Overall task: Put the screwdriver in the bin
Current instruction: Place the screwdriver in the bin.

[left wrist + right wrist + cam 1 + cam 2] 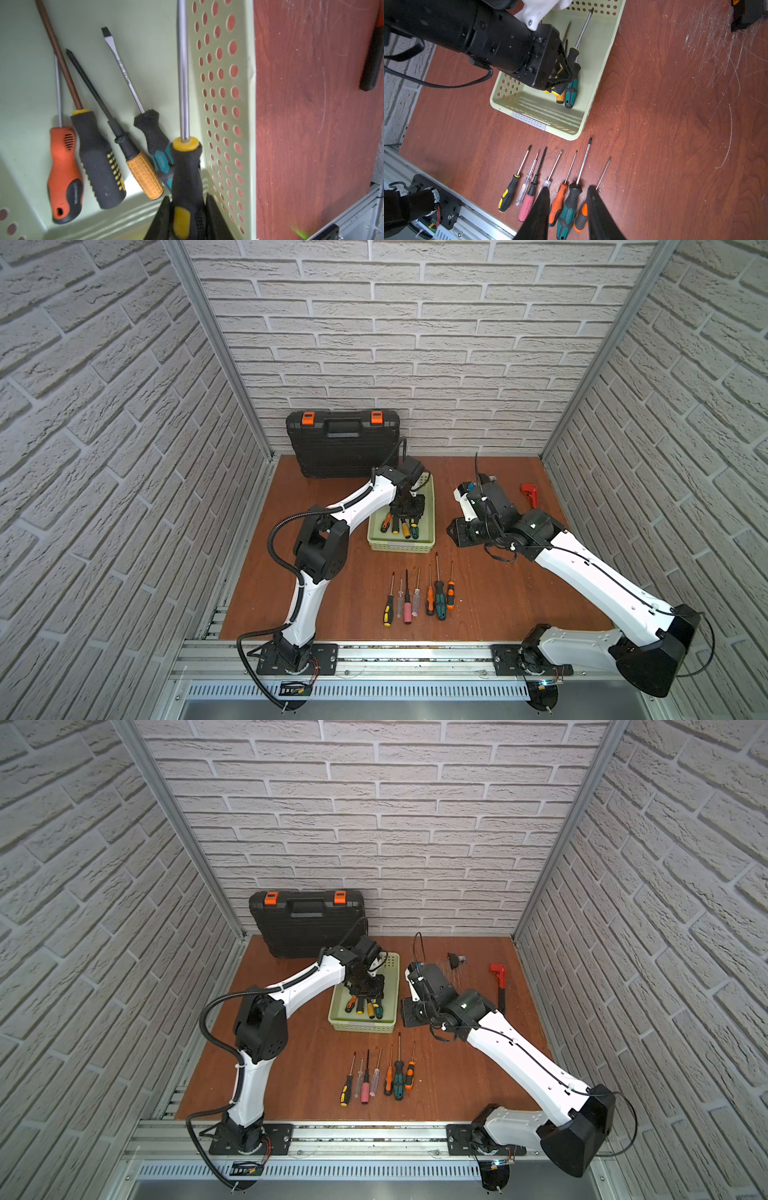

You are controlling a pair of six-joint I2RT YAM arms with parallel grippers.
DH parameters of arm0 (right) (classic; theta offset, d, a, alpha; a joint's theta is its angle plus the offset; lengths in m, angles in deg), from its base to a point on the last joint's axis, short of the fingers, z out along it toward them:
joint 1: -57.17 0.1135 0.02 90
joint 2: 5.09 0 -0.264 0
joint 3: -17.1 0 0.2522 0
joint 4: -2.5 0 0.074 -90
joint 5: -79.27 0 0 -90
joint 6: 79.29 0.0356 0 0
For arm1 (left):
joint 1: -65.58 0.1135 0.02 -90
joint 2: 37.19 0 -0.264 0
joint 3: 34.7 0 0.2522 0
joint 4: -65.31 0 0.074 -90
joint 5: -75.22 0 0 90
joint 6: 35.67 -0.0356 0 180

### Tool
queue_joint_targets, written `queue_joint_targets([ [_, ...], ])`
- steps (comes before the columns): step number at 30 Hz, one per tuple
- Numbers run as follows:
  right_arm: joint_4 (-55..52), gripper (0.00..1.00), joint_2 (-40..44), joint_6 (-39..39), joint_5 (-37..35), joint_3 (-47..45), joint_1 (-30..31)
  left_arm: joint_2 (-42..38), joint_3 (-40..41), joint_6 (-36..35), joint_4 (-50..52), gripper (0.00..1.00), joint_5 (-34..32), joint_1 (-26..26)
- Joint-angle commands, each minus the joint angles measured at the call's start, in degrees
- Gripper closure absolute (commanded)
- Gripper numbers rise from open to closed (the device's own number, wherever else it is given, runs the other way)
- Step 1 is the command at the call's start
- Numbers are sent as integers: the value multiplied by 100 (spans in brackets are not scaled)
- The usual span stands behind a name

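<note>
Over at the far left of the surface, a black tool case with orange latches stands upright against the back wall. Just in front of it and slightly to the right sits the bin, a light green basket with perforated sides. The left gripper reaches down into it, its jaws clamped on the black-and-yellow handle of the screwdriver. That screwdriver is inside the bin, its bare steel shaft running close along the perforated side wall nearest the right arm; whether it touches the floor of the bin cannot be told. Beside it, four loose screwdrivers lie on the bin floor, handles side by side: orange-black, black-yellow, one with an orange gridded grip, and teal-black.

In front of the bin, a row of seven screwdrivers lies on the surface, tips pointing toward the bin. Further right, the right gripper hangs above the surface next to the bin, its jaws parted and holding nothing. Farthest right, near the back corner, a red wrench lies on the surface, well apart from the bin.
</note>
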Motion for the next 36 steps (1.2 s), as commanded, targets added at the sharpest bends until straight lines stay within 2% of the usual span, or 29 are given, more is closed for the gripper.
queue_joint_targets([
  [1, 9, 67, 190, 73, -148, -91, -24, 268, -352, -23, -110, 91, 137, -62],
  [6, -330, 66, 214, 211, -282, -135, -24, 687, -716, -49, 115, 91, 40, -257],
  [13, -165, 65, 353, 460, 100, -610, -22, 890, -499, 262, -210, 91, -111, -311],
  [20, -45, 64, 270, 473, 221, -684, -25, 1055, -395, 308, -299, 88, -227, -305],
  [28, 41, 64, 121, 468, 311, -728, -31, 1031, -307, 300, -419, 80, -215, -259],
  [33, 46, 64, 66, 479, 329, -686, -24, 811, -246, 278, -437, 64, -192, -268],
  [36, 29, 64, 13, 479, 338, -649, -24, 547, -105, 303, -511, 61, -276, -272],
])
